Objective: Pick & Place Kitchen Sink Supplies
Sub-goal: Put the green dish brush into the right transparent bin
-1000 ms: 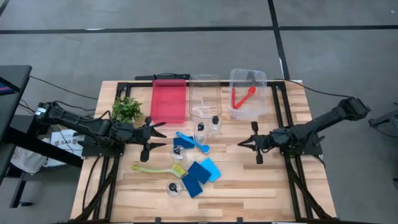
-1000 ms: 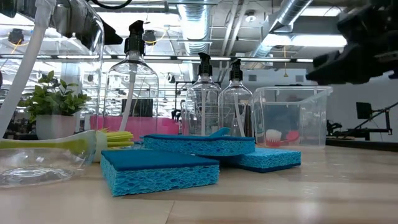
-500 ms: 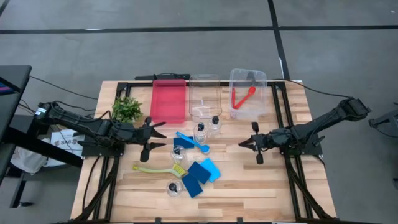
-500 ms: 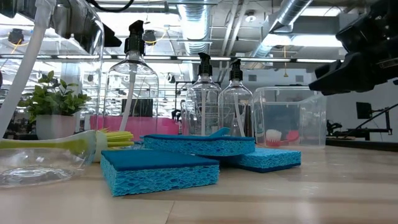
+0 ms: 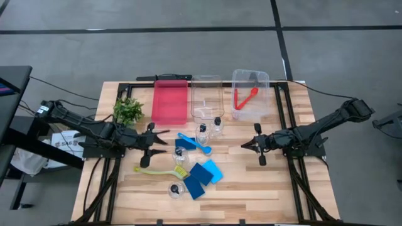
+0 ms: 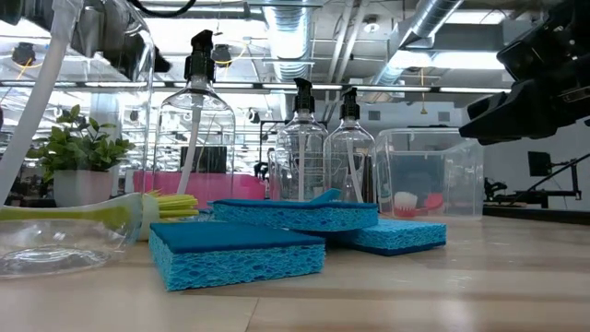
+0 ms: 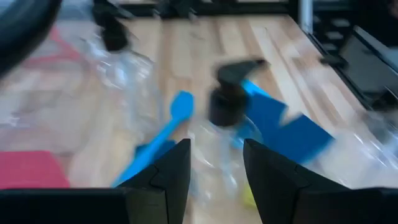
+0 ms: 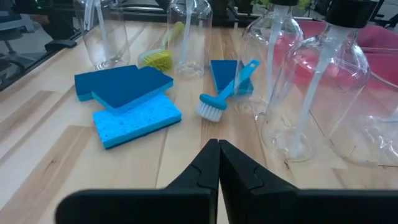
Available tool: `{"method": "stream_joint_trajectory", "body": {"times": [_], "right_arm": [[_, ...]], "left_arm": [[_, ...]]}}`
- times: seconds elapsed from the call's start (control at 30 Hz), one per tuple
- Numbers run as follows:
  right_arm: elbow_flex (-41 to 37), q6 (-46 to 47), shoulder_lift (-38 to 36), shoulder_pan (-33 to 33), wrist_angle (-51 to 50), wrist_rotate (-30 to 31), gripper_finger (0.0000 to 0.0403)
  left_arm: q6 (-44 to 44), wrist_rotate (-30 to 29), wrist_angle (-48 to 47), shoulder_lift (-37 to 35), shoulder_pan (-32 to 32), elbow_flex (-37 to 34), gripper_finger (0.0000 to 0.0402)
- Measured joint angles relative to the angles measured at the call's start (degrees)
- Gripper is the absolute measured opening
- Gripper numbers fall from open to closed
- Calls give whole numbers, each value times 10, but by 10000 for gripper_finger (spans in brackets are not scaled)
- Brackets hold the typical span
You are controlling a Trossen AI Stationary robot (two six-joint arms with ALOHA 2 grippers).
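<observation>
**A:** ok, going left to right across the counter (image 5: 264, 188), what have we got?

**B:** Far left there's the little leafy plant (image 5: 128, 110), and just in front of it the left pincer (image 5: 164, 142) hangs low over the wood with its fingers apart. In its own wrist view a black-capped bottle (image 7: 219, 140) sits right ahead of the gap between the fingers, with the blue brush (image 7: 163, 143) lying beside it. Nothing is gripped.

**A:** and the stuff in the middle?

**B:** The yellow-green brush (image 5: 162, 169) lies flat near the left front. Right of it is a pile of blue sponges (image 5: 202, 174), some overlapping; the low view shows them stacked loosely. One bottle stands upright at the near edge of the pile. A couple more bottles (image 5: 210, 129) stand upright farther back, just in front of the bins.

**A:** back row?

**B:** The red tray (image 5: 170, 102) comes first, then a clear bin (image 5: 206, 98) with nothing I can make out in it, then a second clear bin (image 5: 250, 94) holding the red brush (image 5: 245, 97).

**A:** right arm doing anything?

**B:** The right pincer (image 5: 244, 145) is right of the whole cluster, well apart from the sponges, pointing left toward them. Its fingers are pressed together, clear in its wrist view (image 8: 217, 163), and it's holding nothing. It's up off the wood too; the low view shows it hanging at upper right.
</observation>
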Motion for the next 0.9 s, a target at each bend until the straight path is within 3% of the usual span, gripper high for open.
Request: {"method": "stream_joint_trajectory", "body": {"times": [0.17,0.47,0.67,0.9], "right_arm": [[0,0,0,0,0,0,1],[0,0,0,0,2,1,1],[0,0,0,0,2,1,1],[0,0,0,-1,7,2,1]], "left_arm": [[-37,11,-65,-2,-42,0,149],[-194,11,-110,17,-113,-21,149],[-266,6,-105,93,-139,-47,149],[-272,11,-65,199,-152,-47,149]]}}
